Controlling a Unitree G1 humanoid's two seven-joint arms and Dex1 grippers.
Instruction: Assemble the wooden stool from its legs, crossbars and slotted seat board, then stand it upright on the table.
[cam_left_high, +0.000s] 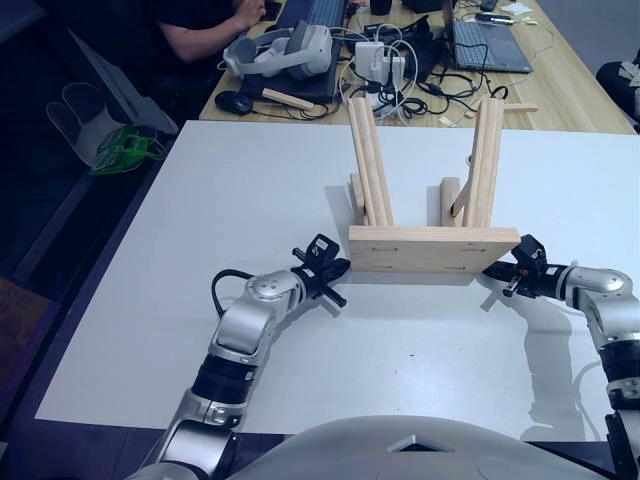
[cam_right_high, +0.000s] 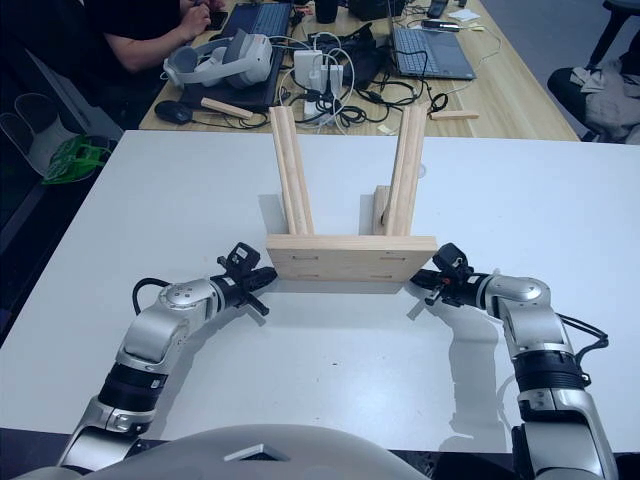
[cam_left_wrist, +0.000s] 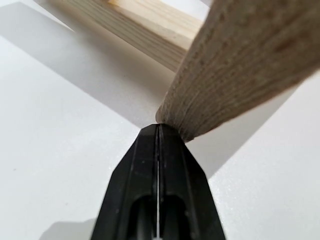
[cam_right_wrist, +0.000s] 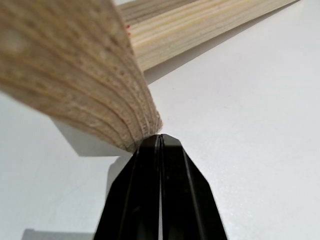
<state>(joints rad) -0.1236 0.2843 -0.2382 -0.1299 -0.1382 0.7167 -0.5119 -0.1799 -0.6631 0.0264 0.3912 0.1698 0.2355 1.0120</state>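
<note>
No legible text, number, label or sign is showing anywhere, neither on the stool (cam_left_high: 433, 248) nor on the counter (cam_left_high: 250, 200).

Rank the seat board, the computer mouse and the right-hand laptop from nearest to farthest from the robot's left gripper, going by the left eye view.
1. The seat board: its left corner meets the tips of the left gripper.
2. The computer mouse: at the near edge of the wooden desk, off to the left.
3. The laptop: farther back on that desk, off to the right.
</note>
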